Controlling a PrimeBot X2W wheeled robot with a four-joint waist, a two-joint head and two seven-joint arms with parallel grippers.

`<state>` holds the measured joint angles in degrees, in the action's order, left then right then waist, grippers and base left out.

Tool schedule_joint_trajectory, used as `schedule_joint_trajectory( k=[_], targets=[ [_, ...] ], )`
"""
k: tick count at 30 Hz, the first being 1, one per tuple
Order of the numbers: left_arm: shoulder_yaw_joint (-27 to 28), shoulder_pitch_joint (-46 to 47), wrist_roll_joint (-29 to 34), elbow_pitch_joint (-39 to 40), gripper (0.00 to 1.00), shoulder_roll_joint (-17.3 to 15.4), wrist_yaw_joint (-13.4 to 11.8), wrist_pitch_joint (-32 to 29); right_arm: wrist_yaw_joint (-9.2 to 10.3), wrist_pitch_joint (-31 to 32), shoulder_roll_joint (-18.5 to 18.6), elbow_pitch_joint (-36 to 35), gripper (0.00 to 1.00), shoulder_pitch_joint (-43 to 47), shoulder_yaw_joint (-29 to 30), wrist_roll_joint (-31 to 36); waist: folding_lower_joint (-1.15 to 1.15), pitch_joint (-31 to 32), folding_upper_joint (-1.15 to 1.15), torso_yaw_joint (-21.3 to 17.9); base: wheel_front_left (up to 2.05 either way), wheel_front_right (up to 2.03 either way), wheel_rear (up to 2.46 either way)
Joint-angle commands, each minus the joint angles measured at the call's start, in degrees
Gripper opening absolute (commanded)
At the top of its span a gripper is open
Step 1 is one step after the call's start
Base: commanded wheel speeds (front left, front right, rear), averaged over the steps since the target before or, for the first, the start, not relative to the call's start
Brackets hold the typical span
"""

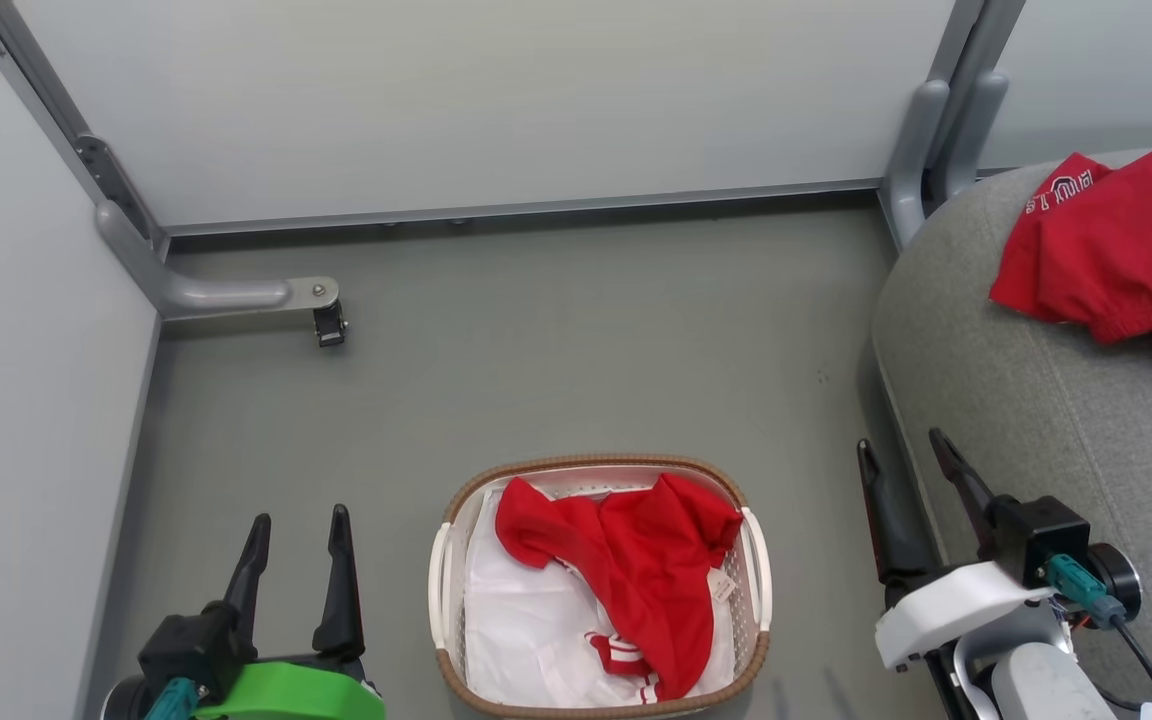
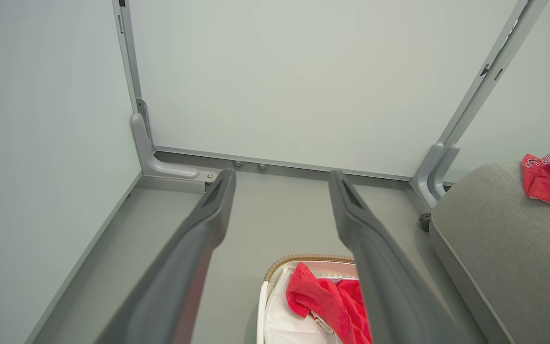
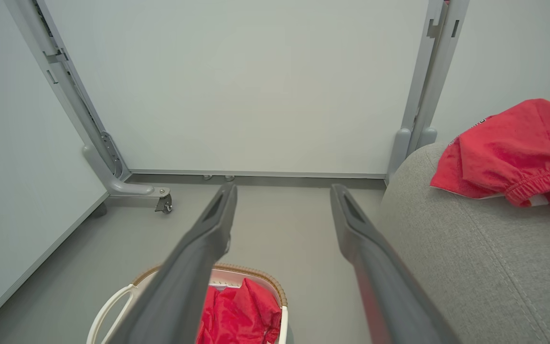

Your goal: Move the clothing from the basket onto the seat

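Note:
The cream basket (image 1: 754,560) with a brown woven rim stands on the floor at the bottom middle of the head view. A red garment (image 1: 636,565) with white trim lies crumpled in it on a white liner sheet (image 1: 526,620). Another red garment (image 1: 1116,240) with white letters lies on the grey seat (image 1: 1026,400) at the right. My left gripper (image 1: 298,522) hangs open to the left of the basket, holding nothing. By the seat's rounded edge, right of the basket, my right gripper (image 1: 901,445) is open and holds nothing too.
White partition panels (image 1: 496,100) on grey frames close off the back and left. A grey foot with a caster (image 1: 328,322) juts onto the floor at the back left. A grey post (image 1: 936,130) stands by the seat's far corner. Bare grey floor (image 1: 586,350) lies beyond the basket.

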<state>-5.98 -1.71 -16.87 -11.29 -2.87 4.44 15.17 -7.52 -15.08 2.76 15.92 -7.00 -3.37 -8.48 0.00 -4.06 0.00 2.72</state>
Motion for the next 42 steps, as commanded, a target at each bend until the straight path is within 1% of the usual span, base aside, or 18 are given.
schedule_joint_trajectory(
  k=[1, 29, 39, 42],
  targets=[
    [-0.24, -0.81, 0.09, -0.17, 1.0, -0.05, -0.25, -0.03, 0.06, -0.14, 0.25, 0.18, 1.0, 0.78, -0.13, -0.36, 0.0, 0.34, 0.0, -0.05, 0.0, 0.0, 0.0],
    [-0.84, -1.34, 0.25, -0.47, 1.0, -0.05, -0.13, -0.03, 0.06, -0.14, 0.24, -0.05, 1.0, 1.43, -0.18, -0.96, 0.0, 0.23, 0.0, 0.1, 0.0, 0.0, 0.0],
    [-0.79, -0.06, 0.54, -0.3, 1.0, -0.05, 0.01, -0.03, 0.06, -0.14, 0.24, -0.51, 1.0, 0.41, -0.11, -0.8, 0.0, -1.3, 0.0, -0.13, 0.0, 0.0, 0.0],
    [-1.63, 1.25, 2.14, -0.56, 1.0, -0.04, 0.49, -0.03, 0.06, -0.14, 0.24, -0.78, 1.0, -0.5, 0.02, -0.54, 0.0, -2.6, 0.0, -0.36, 0.0, 0.0, 0.0]
  ],
)
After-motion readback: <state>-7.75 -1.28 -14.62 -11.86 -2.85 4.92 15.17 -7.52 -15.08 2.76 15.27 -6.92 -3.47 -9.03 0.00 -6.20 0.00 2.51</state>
